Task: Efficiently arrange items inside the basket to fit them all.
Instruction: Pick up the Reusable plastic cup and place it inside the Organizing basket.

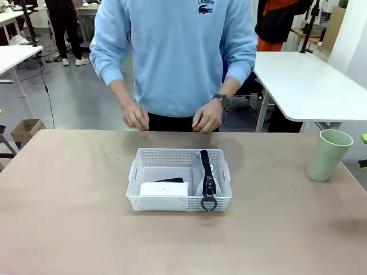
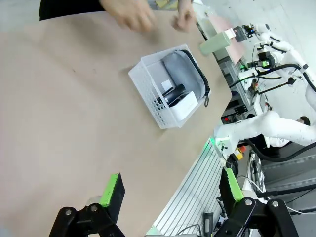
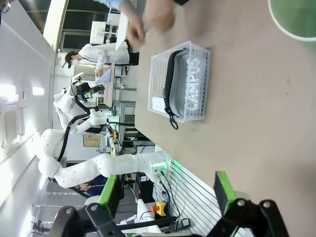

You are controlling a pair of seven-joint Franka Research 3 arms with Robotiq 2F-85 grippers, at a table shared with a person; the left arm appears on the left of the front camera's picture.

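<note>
The white perforated basket (image 1: 179, 202) sits mid-table, also in the left wrist view (image 2: 150, 101) and the right wrist view (image 3: 197, 84). Inside it a grey pouch (image 2: 178, 74) with black zipper and ring pull (image 1: 209, 203) stands along the right side, a flat white box (image 1: 164, 189) lies at the front left, and a black stapler (image 2: 174, 94) lies behind the box. The pale green cup (image 1: 328, 154) stands on the table at the far right, also at the right wrist view's top corner (image 3: 296, 17). My left gripper (image 2: 170, 190) and right gripper (image 3: 165, 190) are open, holding nothing.
The person stands at the far edge with both hands (image 1: 207, 119) hovering just above the table behind the basket. White tables (image 1: 304, 80) stand beyond. The brown tabletop (image 1: 69, 217) spreads wide around the basket.
</note>
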